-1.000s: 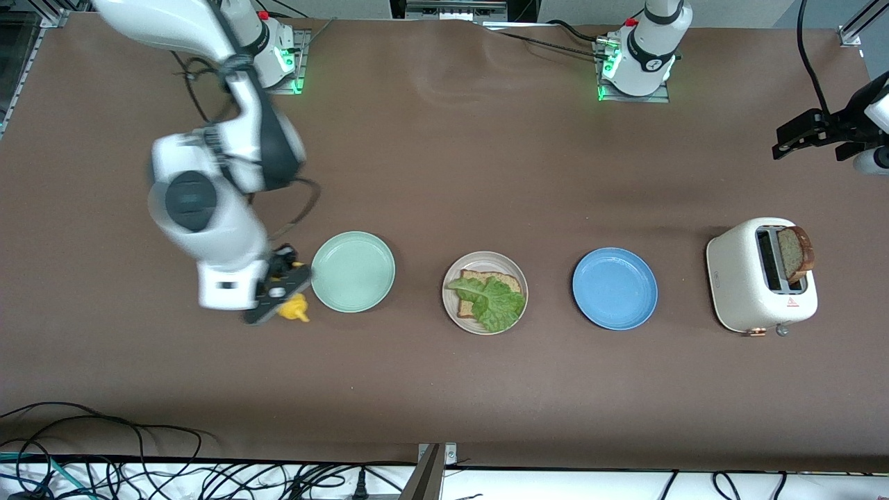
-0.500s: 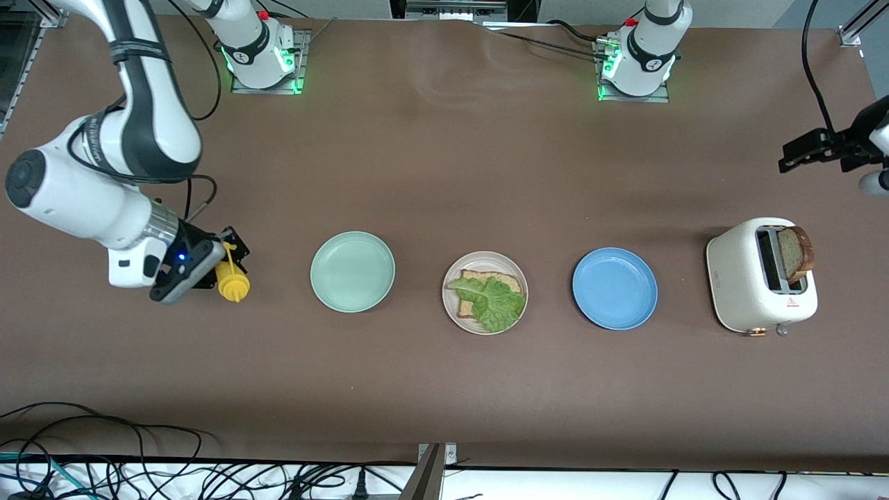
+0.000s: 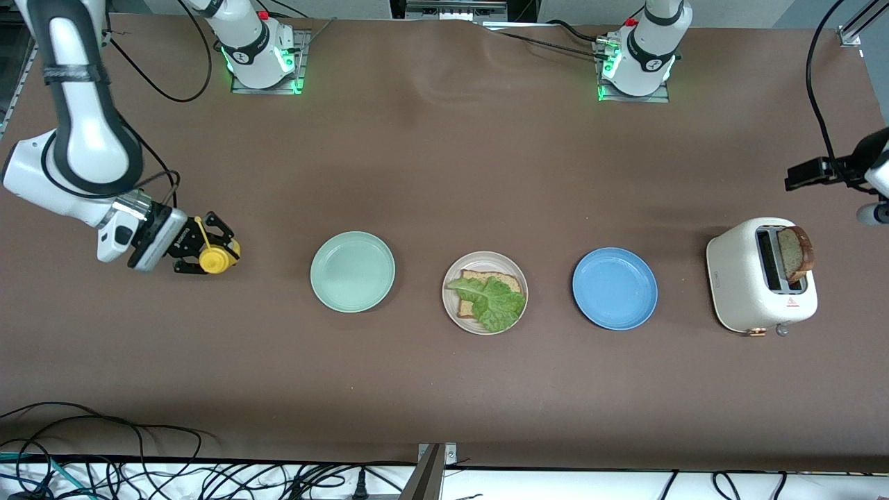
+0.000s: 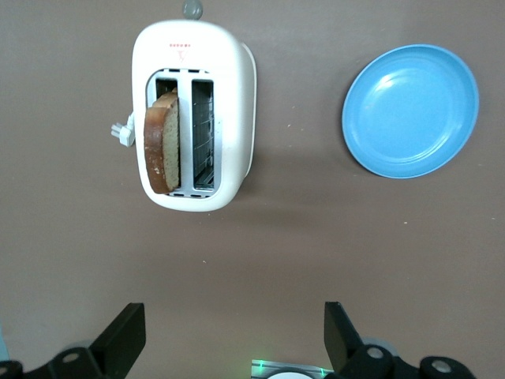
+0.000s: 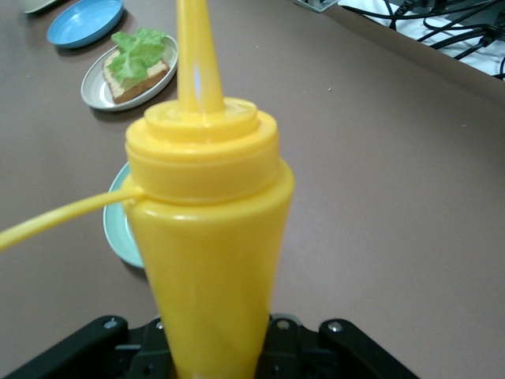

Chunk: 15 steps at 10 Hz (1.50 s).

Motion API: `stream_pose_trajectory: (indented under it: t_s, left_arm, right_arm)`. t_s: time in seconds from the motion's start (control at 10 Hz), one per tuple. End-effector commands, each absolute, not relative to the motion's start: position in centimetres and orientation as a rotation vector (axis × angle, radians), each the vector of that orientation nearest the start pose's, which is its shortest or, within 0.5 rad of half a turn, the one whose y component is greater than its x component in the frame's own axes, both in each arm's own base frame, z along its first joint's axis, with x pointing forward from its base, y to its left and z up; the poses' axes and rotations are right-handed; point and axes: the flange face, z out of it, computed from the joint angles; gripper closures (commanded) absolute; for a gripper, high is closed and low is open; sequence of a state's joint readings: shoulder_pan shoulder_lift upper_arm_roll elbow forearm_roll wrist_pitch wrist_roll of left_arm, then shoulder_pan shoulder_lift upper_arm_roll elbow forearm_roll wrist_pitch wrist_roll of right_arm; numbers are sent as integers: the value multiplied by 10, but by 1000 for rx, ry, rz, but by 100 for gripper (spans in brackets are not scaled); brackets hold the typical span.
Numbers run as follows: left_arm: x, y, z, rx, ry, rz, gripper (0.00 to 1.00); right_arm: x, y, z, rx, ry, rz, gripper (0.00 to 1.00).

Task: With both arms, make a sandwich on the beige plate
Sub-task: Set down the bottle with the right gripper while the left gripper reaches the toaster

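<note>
The beige plate (image 3: 486, 258) lies in the middle of the row and carries one slice of brown bread (image 3: 507, 280) with a green lettuce leaf (image 3: 492, 300) on top. A second bread slice (image 3: 796, 253) stands in the white toaster (image 3: 746, 285). My right gripper (image 3: 201, 254) is shut on a yellow squeeze bottle (image 3: 214, 258), up in the air over the table at the right arm's end. In the right wrist view the bottle (image 5: 209, 237) fills the middle, with the beige plate (image 5: 91, 91) seen past it. My left gripper (image 4: 230, 339) hangs open and empty, up in the air beside the toaster (image 4: 193, 126).
A mint green plate (image 3: 353, 271) lies between the bottle and the beige plate. A blue plate (image 3: 615, 288) lies between the beige plate and the toaster. Loose cables (image 3: 139, 465) run along the table edge nearest the front camera.
The right arm has swung the yellow bottle away from the mint green plate toward its own end of the table and turned it. The left gripper has come down slightly and moved nearer the toaster.
</note>
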<state>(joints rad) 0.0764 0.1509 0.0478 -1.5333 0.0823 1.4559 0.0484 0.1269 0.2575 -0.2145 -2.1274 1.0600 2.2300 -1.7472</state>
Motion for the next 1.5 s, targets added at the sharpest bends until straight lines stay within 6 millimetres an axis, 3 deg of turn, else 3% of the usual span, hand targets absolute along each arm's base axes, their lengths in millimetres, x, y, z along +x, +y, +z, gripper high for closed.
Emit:
stream_pose_trajectory:
  t_s: [0.0,0.2,0.5,0.9,1.1,1.4]
  left_arm:
    - [586,123,524,-3034,-198,422,0]
    - [598,139,514,-3025,-228,430,0]
    - [626,169,462,-3045,-172,381,0]
    - [643,185,424,-3057,-135,309,0]
    - [642,205,393,-3107,-196,358,0]
    - [640,207,369,-3116,-206,417,0]
  right_arm:
    - [535,-49,270,-2106,-1198,-792,100]
    - [513,-85,236,-1998,-1275,-840,100]
    - [484,-119,181,-1823,-1371,-959,100]
    - [475,-109,145,-1737,-1313,-1048,100]
    - [471,-104,129,-1708,-1323,-1081,100]
    - [471,-97,123,-1688,-1307,-1126,100]
